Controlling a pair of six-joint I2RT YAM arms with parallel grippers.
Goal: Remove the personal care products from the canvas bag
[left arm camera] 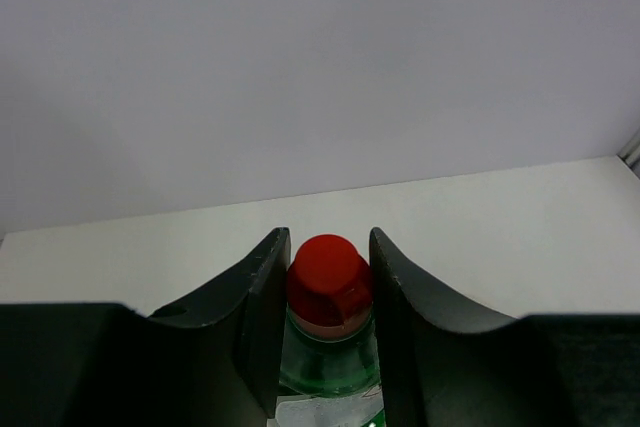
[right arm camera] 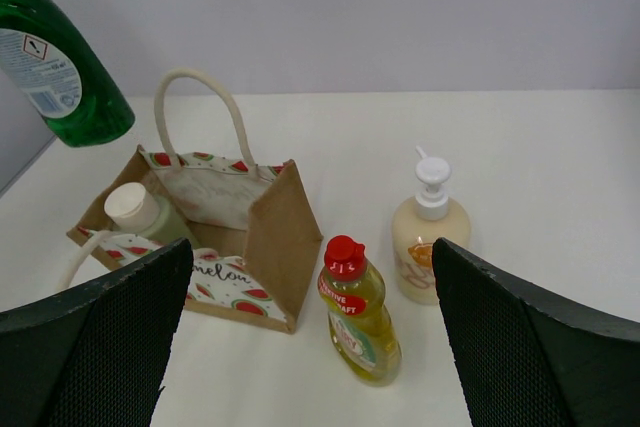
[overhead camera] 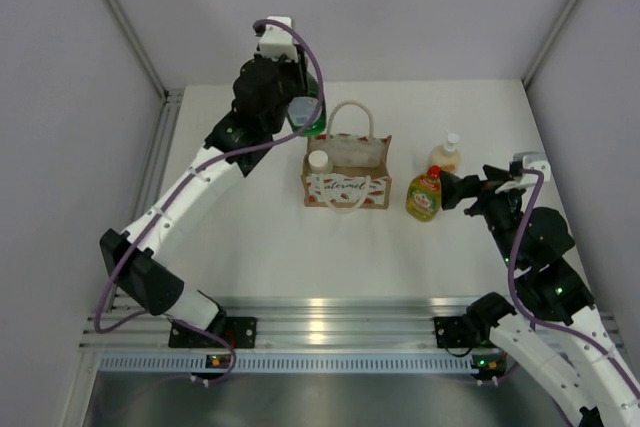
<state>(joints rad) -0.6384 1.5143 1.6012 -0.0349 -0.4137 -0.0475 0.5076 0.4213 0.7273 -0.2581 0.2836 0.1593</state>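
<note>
My left gripper [overhead camera: 300,107] is shut on the dark green bottle [overhead camera: 306,117] and holds it in the air behind the back left corner of the canvas bag [overhead camera: 347,189]. In the left wrist view the fingers [left arm camera: 262,297] clamp the neck under the red cap [left arm camera: 329,279]. The pale cylinder with a white lid [overhead camera: 319,161] stands inside the bag's left end. The yellow-green bottle [overhead camera: 424,195] and the cream pump bottle [overhead camera: 446,154] stand on the table right of the bag. My right gripper [overhead camera: 452,190] is open, just right of the yellow-green bottle [right arm camera: 360,322].
White walls close the table at the back and both sides. The bag's loop handle [right arm camera: 205,107] stands upright over its opening. In the right wrist view the green bottle [right arm camera: 55,57] hangs tilted above the bag's [right arm camera: 275,237] far left corner.
</note>
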